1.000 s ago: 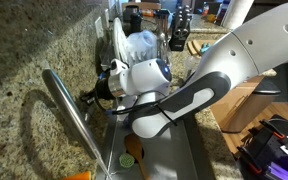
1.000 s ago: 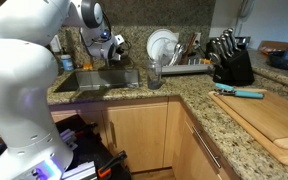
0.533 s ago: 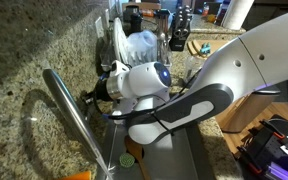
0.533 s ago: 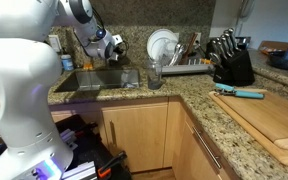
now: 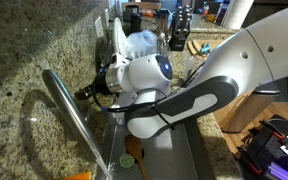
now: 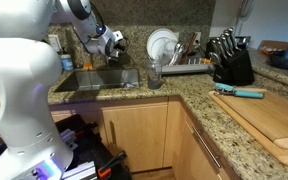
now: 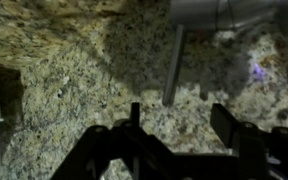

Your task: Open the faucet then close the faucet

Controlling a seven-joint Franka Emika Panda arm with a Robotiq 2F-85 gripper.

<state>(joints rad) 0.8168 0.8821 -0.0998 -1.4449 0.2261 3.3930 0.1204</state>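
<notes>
The faucet (image 5: 72,112) is a long brushed-steel tube slanting over the granite counter toward the sink in an exterior view. In the wrist view its base (image 7: 224,12) sits at the top edge, and the slim metal lever handle (image 7: 174,65) hangs down from it. My gripper (image 7: 181,128) is just below the lever's tip, open, with bare granite between its dark fingers (image 7: 227,125) and nothing held. In both exterior views the gripper (image 5: 86,95) (image 6: 117,42) is at the back of the counter near the faucet's base. The lever is hidden there.
The sink (image 6: 84,84) lies under the arm, with an orange thing (image 5: 130,158) at its back edge. A dish rack with plates (image 6: 164,45), a glass (image 6: 155,72), a knife block (image 6: 229,60) and a wooden cutting board (image 6: 274,115) stand along the counter.
The jaws have gone from shut to open. The wrist has shifted slightly at the faucet's base; the faucet spout has not visibly moved.
</notes>
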